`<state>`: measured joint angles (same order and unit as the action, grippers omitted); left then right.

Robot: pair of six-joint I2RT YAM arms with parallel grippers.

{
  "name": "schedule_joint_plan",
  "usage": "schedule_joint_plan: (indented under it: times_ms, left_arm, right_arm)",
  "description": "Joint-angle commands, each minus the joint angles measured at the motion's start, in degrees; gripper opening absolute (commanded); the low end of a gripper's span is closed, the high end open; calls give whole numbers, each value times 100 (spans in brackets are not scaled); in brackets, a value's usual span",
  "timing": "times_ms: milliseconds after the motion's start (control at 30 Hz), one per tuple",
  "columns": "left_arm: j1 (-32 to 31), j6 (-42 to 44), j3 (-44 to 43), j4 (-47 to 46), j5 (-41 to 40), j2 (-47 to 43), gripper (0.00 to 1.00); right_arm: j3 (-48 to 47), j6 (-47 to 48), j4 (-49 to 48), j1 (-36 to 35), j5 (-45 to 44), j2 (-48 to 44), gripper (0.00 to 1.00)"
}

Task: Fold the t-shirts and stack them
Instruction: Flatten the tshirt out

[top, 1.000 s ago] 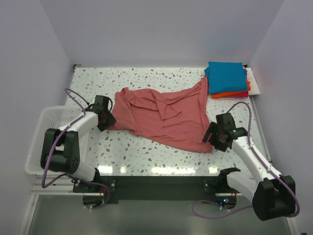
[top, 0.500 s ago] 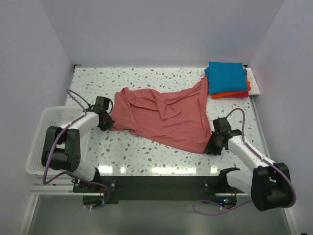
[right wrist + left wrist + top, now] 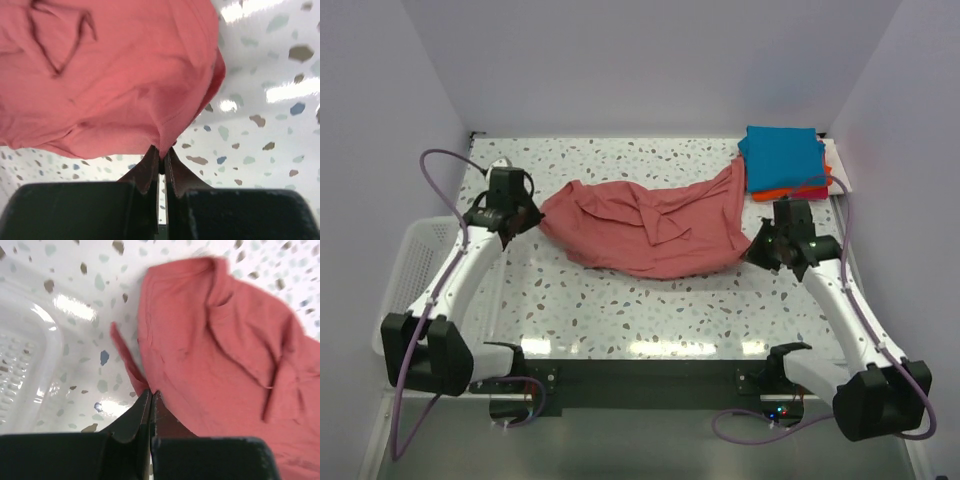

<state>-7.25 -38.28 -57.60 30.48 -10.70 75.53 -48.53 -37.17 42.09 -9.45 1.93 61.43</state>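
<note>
The dusty-red t-shirt (image 3: 640, 228) lies crumpled across the middle of the speckled table, its near edge raised. My left gripper (image 3: 527, 216) is shut on the shirt's left corner; in the left wrist view the closed fingertips (image 3: 151, 393) pinch the hem of the red cloth (image 3: 220, 335). My right gripper (image 3: 756, 248) is shut on the right corner; in the right wrist view its tips (image 3: 162, 151) clamp a fold of the shirt (image 3: 110, 75), which hangs above the table. At the far right a folded teal-blue t-shirt (image 3: 782, 157) lies on an orange one (image 3: 782, 193), with a magenta edge (image 3: 819, 188) showing.
A white mesh basket (image 3: 404, 272) sits on the table's left side, and its rim (image 3: 30, 365) shows in the left wrist view. A white sheet (image 3: 841, 166) lies under the folded stack by the right wall.
Both grippers closed on the red shirt's near corners, then rose and moved toward the far side. The shirt's near edge has been drawn back with them.
</note>
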Motion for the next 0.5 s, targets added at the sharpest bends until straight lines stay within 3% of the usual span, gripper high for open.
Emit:
schedule_joint_plan:
  times_ms: [0,233,467]
  left_arm:
    - [21,382,-619,475,-38,-687,0]
    - [21,550,-1981,1091,103,-1873,0]
    - [21,515,-3783,1434,279,-2183,0]
  right_arm:
    - [-761,402,519,128,-176,-298,0]
    - [-2589,719,1082,137,-404,-763,0]
    - [-4409,983,1679,137,-361,-738,0]
